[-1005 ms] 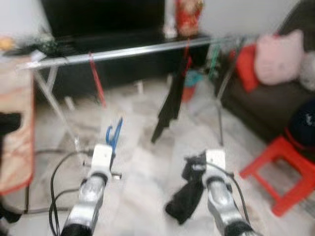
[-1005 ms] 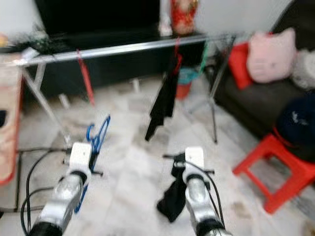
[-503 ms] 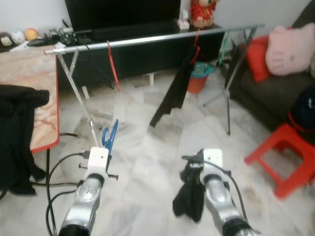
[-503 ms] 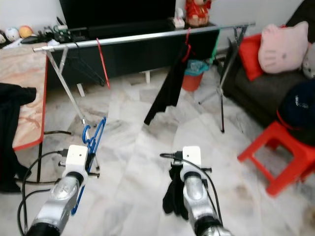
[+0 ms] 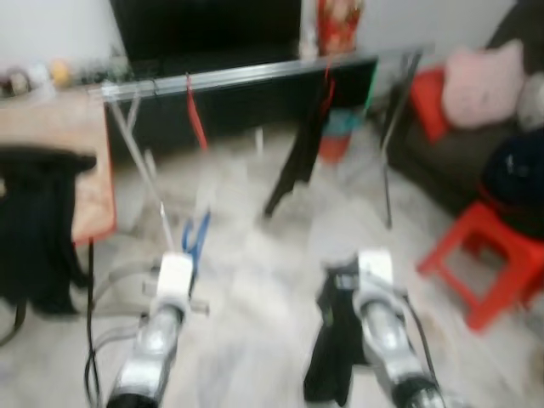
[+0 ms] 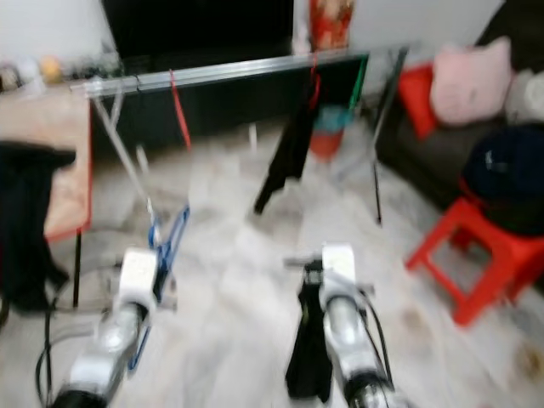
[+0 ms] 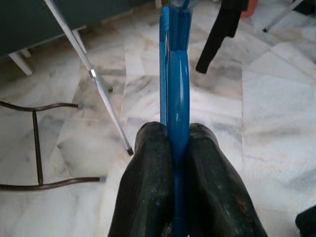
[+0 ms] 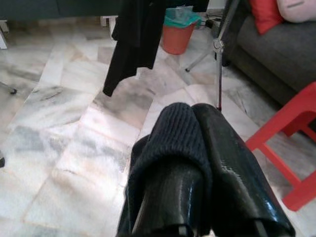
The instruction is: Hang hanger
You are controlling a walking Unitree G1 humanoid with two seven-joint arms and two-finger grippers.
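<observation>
**Hanger in hand, rail not yet reached**

The clothes rail [image 6: 255,70] crosses the room ahead, in front of a dark TV cabinet [image 5: 212,51]; on it hang a red hanger [image 6: 178,110] and a black garment [image 6: 289,157]; a grey sofa [image 5: 476,144] and a red stool [image 6: 476,255] stand on the right, and a surface [image 5: 76,170] with dark cloth over it stands on the left. The left gripper [image 7: 177,148] has its jaws clenched on the blue hanger [image 7: 174,64], which points forward over the marble floor [image 7: 256,98], well apart from the rail; the right gripper [image 8: 192,148] has its jaws closed on a black knitted cloth [image 8: 173,133], which hangs down beside the arm. As I judge it, the pick-up is done; what is left is to approach the rail, lift the hanger and hook it over. Against half a second ago, both head views are blurred now and the scene is shifted a little, so the camera is moving; the grasps look the same.
</observation>
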